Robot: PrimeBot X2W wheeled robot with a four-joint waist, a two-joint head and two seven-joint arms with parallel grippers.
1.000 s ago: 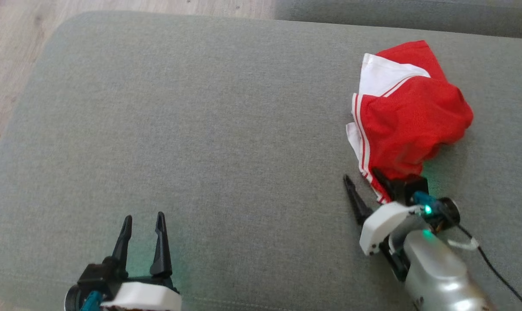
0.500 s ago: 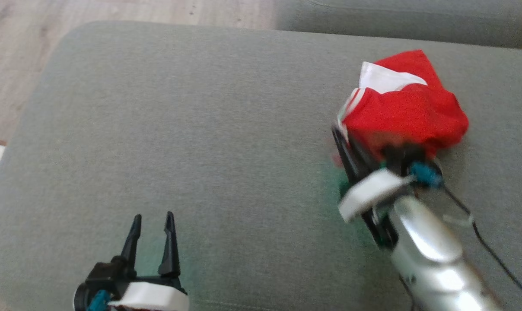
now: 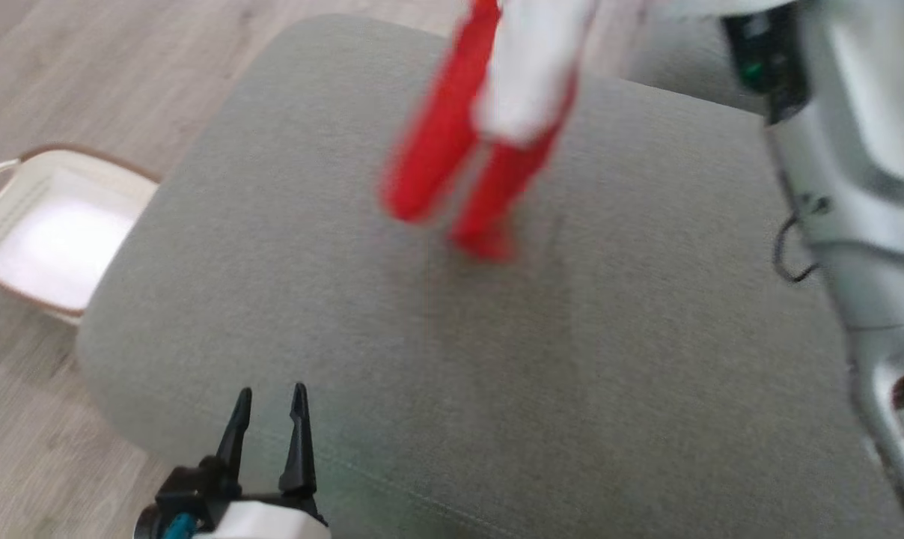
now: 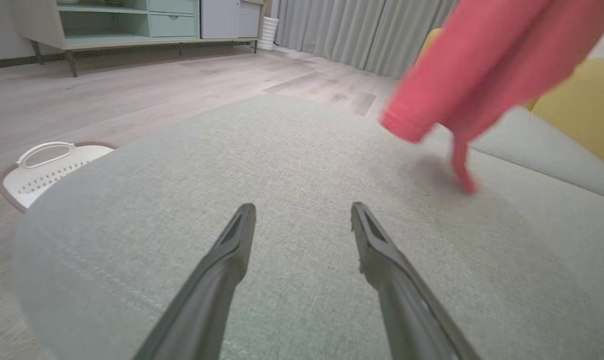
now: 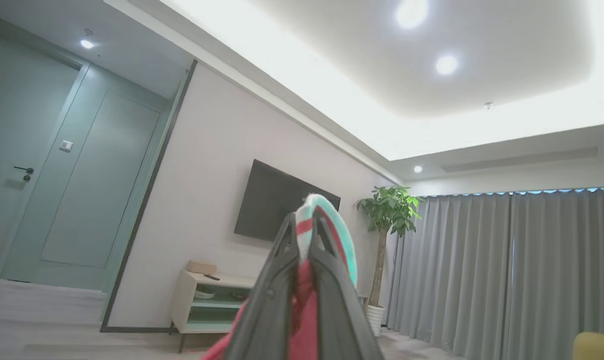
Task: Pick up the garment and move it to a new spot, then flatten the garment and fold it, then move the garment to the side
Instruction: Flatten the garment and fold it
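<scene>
The garment (image 3: 489, 127), red with white panels, hangs blurred in the air above the grey cushion (image 3: 422, 322), its lowest tip just over the fabric. In the right wrist view my right gripper (image 5: 302, 225) is shut on a pinched fold of the garment (image 5: 327, 220), fingers pointing up toward the ceiling. The right arm's silver forearm (image 3: 848, 172) rises along the head view's right edge. My left gripper (image 3: 271, 398) stands open and empty low at the cushion's near left edge. From the left wrist, the garment (image 4: 482, 70) dangles at the upper right, well beyond the left fingers (image 4: 232, 250).
A white laundry basket (image 3: 48, 224) sits on the wooden floor left of the cushion. A second grey cushion (image 4: 542, 150) and something yellow (image 4: 582, 110) lie behind. Shelving and curtains stand far off across the room.
My right gripper shut on the garment's near edge and lifted it off the cushion, swinging it leftward. The head camera has turned, bringing the basket into view. The left gripper stays open.
</scene>
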